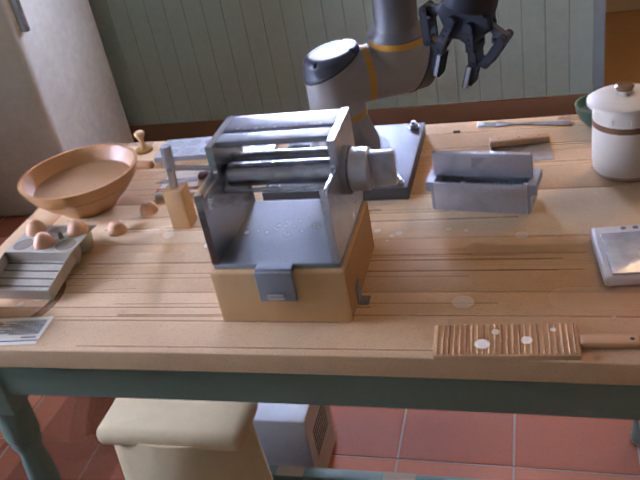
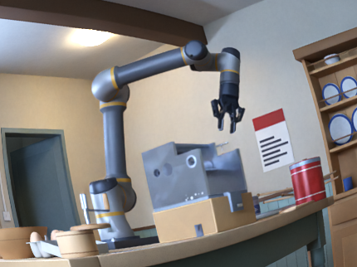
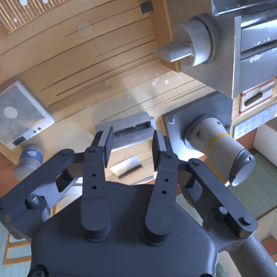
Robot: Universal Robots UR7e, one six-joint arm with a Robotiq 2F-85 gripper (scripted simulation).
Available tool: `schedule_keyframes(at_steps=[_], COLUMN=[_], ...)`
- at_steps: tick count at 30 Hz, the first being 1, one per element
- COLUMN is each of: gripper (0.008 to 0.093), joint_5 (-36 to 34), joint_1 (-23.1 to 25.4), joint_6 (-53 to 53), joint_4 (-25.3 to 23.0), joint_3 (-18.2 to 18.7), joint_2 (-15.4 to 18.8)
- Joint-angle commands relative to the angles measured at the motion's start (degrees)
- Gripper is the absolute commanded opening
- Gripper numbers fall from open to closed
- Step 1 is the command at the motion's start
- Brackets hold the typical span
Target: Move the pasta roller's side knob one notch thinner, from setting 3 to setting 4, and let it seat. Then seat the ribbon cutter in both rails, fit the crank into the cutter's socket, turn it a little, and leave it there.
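Observation:
The crank point(image 1: 177, 194) stands upright in a wooden block left of the pasta roller point(image 1: 286, 186), its lower end hidden in the block. The roller sits on a wooden box mid-table, and its grey side knob point(image 1: 371, 167) point(image 3: 191, 44) juts from its right end. The ribbon cutter point(image 1: 483, 182) point(image 3: 128, 130), a grey trough with a toothed slot, lies on the table to the right of the roller, apart from it. My gripper point(image 1: 461, 61) point(image 2: 226, 119) point(image 3: 131, 148) hangs high above the cutter, open and empty.
My arm's base plate point(image 1: 395, 155) sits just behind the knob. A scale point(image 1: 618, 254), a white lidded crock point(image 1: 615, 130) and a ridged board point(image 1: 506, 340) occupy the right side. A wooden bowl point(image 1: 77, 178) and an egg tray point(image 1: 44, 253) are on the left.

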Motion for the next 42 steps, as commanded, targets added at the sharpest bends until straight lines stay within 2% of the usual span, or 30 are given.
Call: schedule_keyframes(at_steps=[1, 15, 42], gripper=[0.0480, 0.0480, 0.0480], joint_5=[-0.4, -7.3, -22.5], joint_1=[0.2, 3.3, 10.1], joint_6=[1.3, 24.2, 74.7], joint_4=[0.7, 12.7, 39.4], joint_3=[-0.3, -5.5, -17.1], joint_2=[0.3, 6.4, 20.0])
